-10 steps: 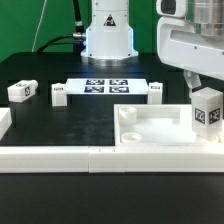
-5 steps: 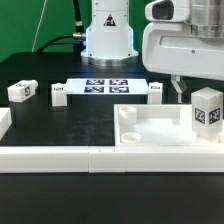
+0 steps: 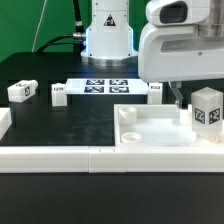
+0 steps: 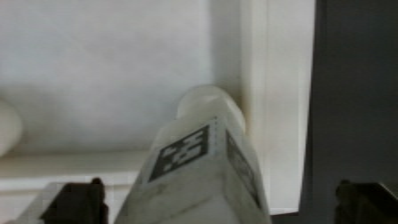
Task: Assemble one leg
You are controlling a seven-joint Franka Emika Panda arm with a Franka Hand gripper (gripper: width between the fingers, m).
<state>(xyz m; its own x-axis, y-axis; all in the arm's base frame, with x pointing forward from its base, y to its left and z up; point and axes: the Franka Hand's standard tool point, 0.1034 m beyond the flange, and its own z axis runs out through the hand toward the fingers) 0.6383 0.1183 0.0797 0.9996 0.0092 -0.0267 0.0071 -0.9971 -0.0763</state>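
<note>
The end effector (image 4: 222, 200) hangs low over the white tray (image 3: 165, 138), its two fingertips spread wide apart and clamped on nothing. In the wrist view the leg (image 4: 205, 150) sits between them and touches neither dark tip; its black-and-white tag faces the camera. In the exterior view only one dark finger (image 3: 178, 96) shows under the arm's big white housing. The leg stands upright just beside it, in the tray's corner, tag turned outward. I cannot see the other finger from that side.

The tray lies directly under the end effector on the black counter (image 3: 70, 122). It has a raised rim, and two round holes show at the corners away from the fingers. A third small tagged post (image 3: 155, 90) stands near the end effector, just behind the tray's back edge. The marker board (image 3: 105, 87) lies flat farther off, in front of the arm's base. One more small post stands well apart from the end effector, at the board's left end, and another lies on its side farther left. A long white rail (image 3: 55, 155) runs across the counter in front of the tray.
</note>
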